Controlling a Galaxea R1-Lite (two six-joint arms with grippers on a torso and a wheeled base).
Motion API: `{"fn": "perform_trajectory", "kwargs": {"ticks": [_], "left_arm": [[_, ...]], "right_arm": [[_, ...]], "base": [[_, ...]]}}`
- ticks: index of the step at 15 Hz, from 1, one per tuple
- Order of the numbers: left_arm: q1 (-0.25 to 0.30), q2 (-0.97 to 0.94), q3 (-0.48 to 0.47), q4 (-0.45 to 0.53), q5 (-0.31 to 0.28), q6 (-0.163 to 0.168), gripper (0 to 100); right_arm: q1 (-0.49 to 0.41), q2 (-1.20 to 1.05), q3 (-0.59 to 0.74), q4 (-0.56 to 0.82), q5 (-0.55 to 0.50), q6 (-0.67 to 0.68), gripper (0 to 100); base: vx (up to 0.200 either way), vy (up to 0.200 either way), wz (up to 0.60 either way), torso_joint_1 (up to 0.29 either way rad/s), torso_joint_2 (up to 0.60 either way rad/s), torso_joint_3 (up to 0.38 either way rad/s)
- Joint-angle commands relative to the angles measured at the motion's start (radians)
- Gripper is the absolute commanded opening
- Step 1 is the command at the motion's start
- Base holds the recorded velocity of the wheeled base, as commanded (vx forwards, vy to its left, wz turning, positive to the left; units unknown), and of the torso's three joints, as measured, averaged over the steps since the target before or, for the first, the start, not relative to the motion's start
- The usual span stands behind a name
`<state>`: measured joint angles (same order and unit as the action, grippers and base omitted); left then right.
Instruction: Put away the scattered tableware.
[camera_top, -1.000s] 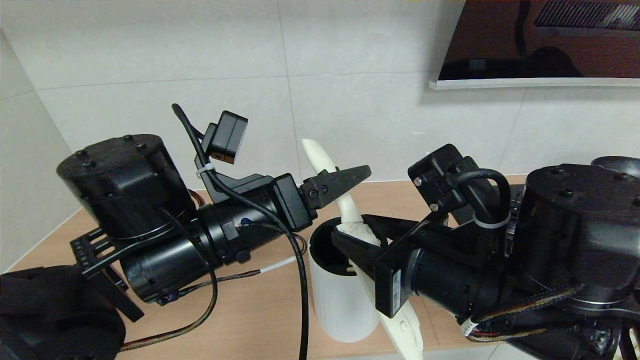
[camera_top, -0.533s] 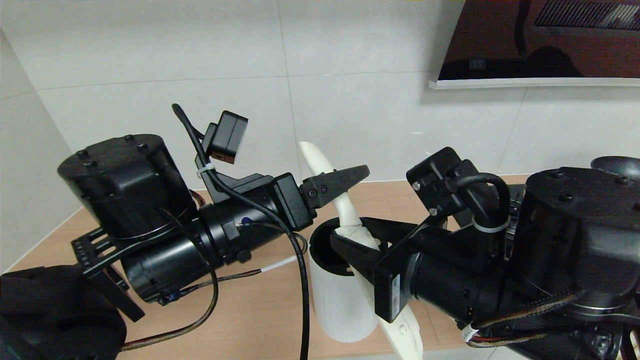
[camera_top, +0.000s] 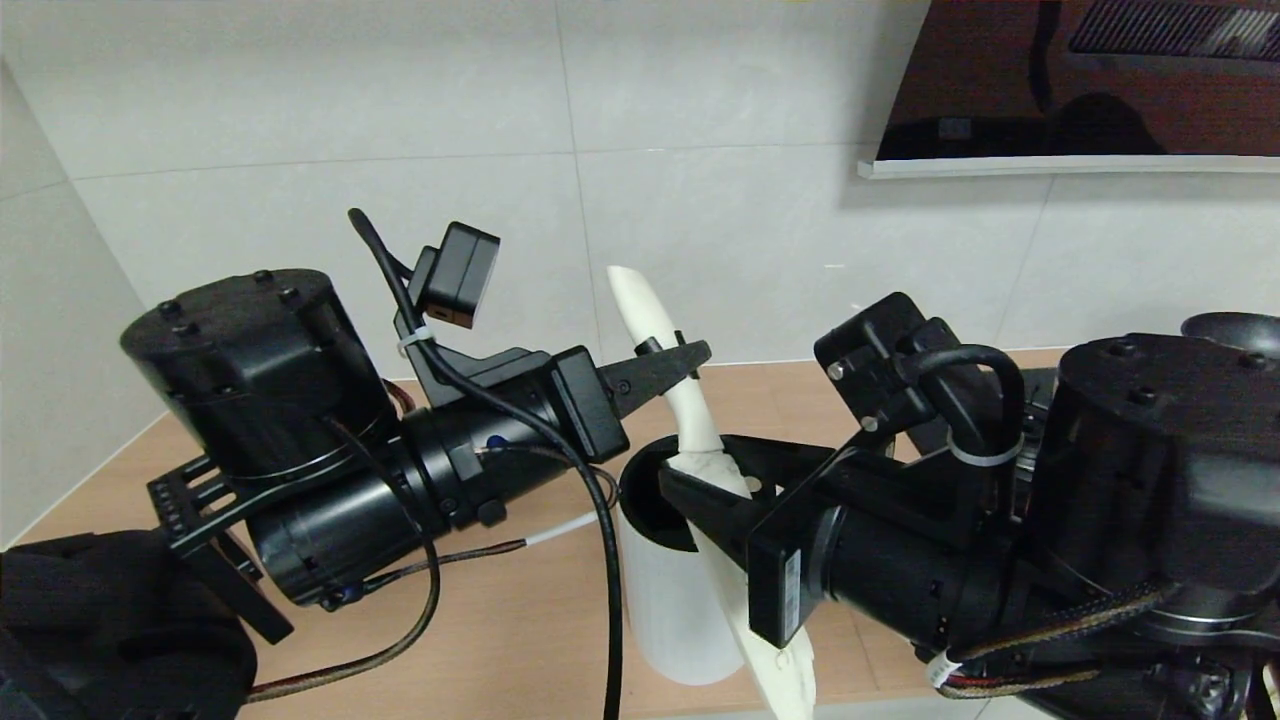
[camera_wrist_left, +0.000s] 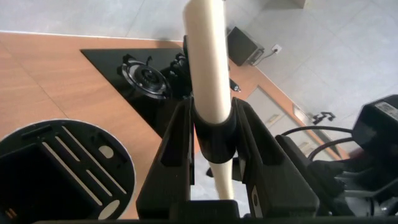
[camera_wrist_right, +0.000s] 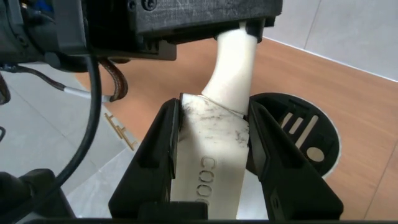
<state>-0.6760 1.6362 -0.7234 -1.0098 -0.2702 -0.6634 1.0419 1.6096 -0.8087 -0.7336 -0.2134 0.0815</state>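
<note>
Both arms meet above the middle of the wooden counter (camera_top: 480, 620), and between them they carry one white knife (camera_top: 693, 420), which stands tilted with its pale handle up and its broad blade slanting down toward the robot. The left gripper (camera_top: 680, 358) is pinched tight on the handle; the left wrist view shows its two black fingers (camera_wrist_left: 177, 134) pressed against either side of the round shaft. The right gripper (camera_top: 715, 470) grips lower down, just where handle widens into blade. In the right wrist view its fingers (camera_wrist_right: 161, 143) bear on both flat edges of the speckled blade, so the knife (camera_wrist_right: 214, 155) is held in two places at once, clear of the counter. Just beneath and behind the knife stands a white cylindrical holder (camera_top: 670, 610) with a black slotted top, upright on the counter. The blade passes in front of its rim, and whether the two touch cannot be told. Farther off, past the holder (camera_wrist_left: 56, 168), a black gas hob (camera_wrist_left: 146, 74) is set into the counter. White wall tiles (camera_top: 300, 90) rise behind it all.
</note>
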Motion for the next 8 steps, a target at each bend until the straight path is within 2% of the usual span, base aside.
{"fn": "perform_trajectory", "kwargs": {"ticks": [1, 6, 7, 8], "left_arm": [[-0.001, -0.002, -0.001, 0.002, 0.000, -0.001, 0], [-0.001, -0.012, -0.004, 0.002, -0.001, -0.002, 0], [-0.001, -0.015, -0.005, 0.002, -0.001, -0.002, 0], [-0.002, -0.019, -0.010, 0.002, 0.000, -0.002, 0]], "right_arm": [[0.000, -0.002, 0.005, -0.016, -0.001, -0.002, 0], [0.000, 0.001, 0.006, -0.030, -0.015, -0.003, 0], [0.000, 0.001, 0.006, -0.032, -0.015, 0.000, 100], [0.000, -0.002, 0.006, -0.032, -0.014, 0.012, 100]], "base": [[0.000, 0.000, 0.00, 0.000, 0.00, 0.000], [0.000, 0.000, 0.00, 0.000, 0.00, 0.000], [0.000, 0.000, 0.00, 0.000, 0.00, 0.000], [0.000, 0.000, 0.00, 0.000, 0.00, 0.000]]}}
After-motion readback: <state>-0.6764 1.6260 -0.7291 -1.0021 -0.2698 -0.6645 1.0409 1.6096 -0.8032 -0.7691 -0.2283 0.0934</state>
